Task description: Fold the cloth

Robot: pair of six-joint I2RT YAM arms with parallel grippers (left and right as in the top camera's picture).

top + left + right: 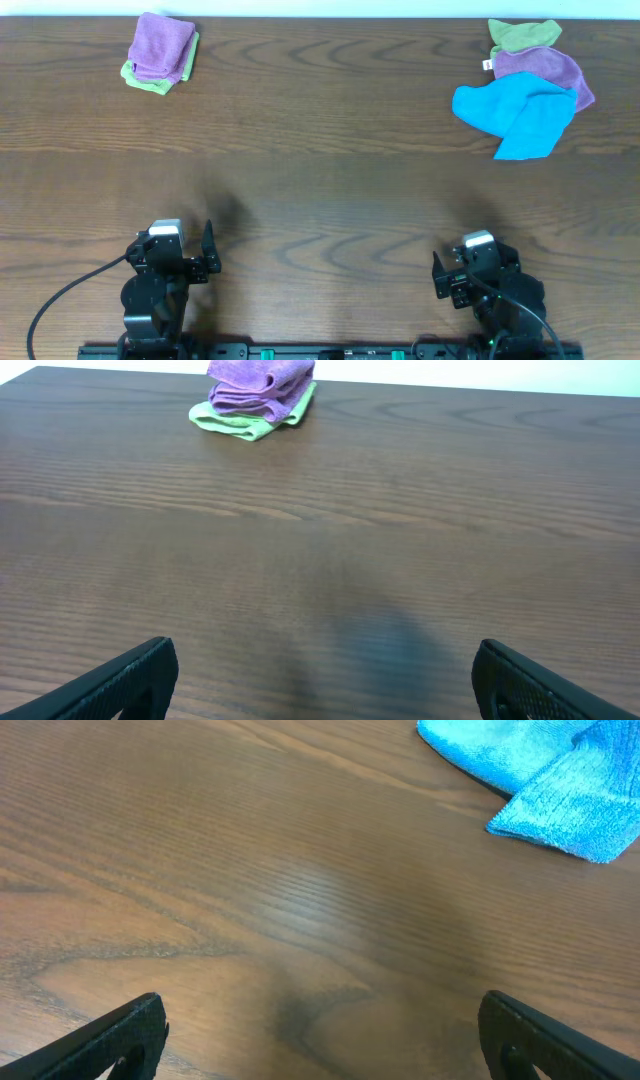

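Two grippers: the left gripper (322, 658) and the right gripper (320, 1010) sit low at the near edge of the table (320, 190), well apart from each other.
Left jaws: released and spread wide over bare wood.
Right jaws: released and spread just as wide, also over bare wood.
Table: dark brown wood grain, running from the arms to the far edge.
Blue cloth (515, 112): far right, loosely crumpled. It is the nearest piece of a three-cloth pile, and one corner points back toward the arms.
Cloth (552, 68): orchid-purple and unfolded, in the same far-right pile. It lies just behind the blue cloth, which partly covers it, and is well away from both grippers.
White tag (488, 66): small, at the left edge of that pile, beside the purple fabric.
Green cloth (522, 35): rumpled at the back of the pile, touching the cloth's far side.
Far-left stack: a folded purple cloth (160, 45) lies on top of a light green cloth (150, 82) near the far edge.
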